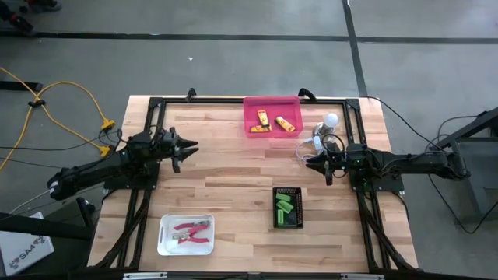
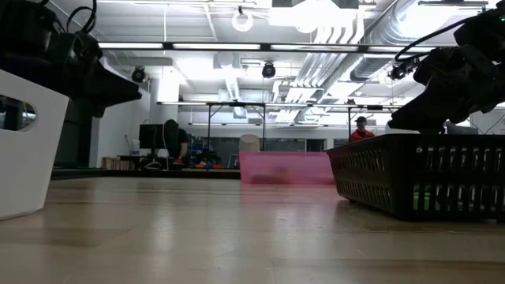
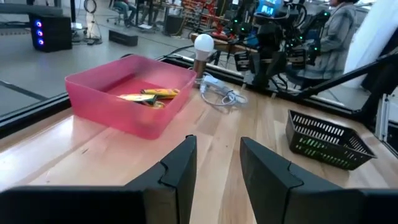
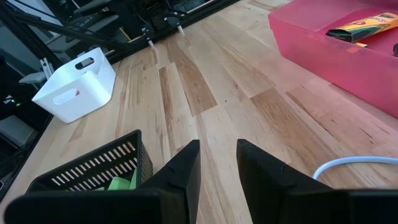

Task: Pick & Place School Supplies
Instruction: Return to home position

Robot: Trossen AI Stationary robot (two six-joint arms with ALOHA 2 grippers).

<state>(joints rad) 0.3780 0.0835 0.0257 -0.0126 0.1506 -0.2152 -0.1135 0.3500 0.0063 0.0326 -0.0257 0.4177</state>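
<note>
Holding the right tool (image 1: 319, 166) narrow-gapped, empty, by the desk's (image 1: 233, 179) right edge beside the black bin (image 1: 288, 226), green erasers (image 1: 283, 207) inside; left tool (image 1: 187, 152) likewise opposite.

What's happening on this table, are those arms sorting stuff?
The sorting looks finished. The left hand and the right hand hang open over the table, holding nothing. The yellow-orange pieces lie in the pink tray, the green blocks in the black basket, and the pink-handled tools in the white tub.
</note>
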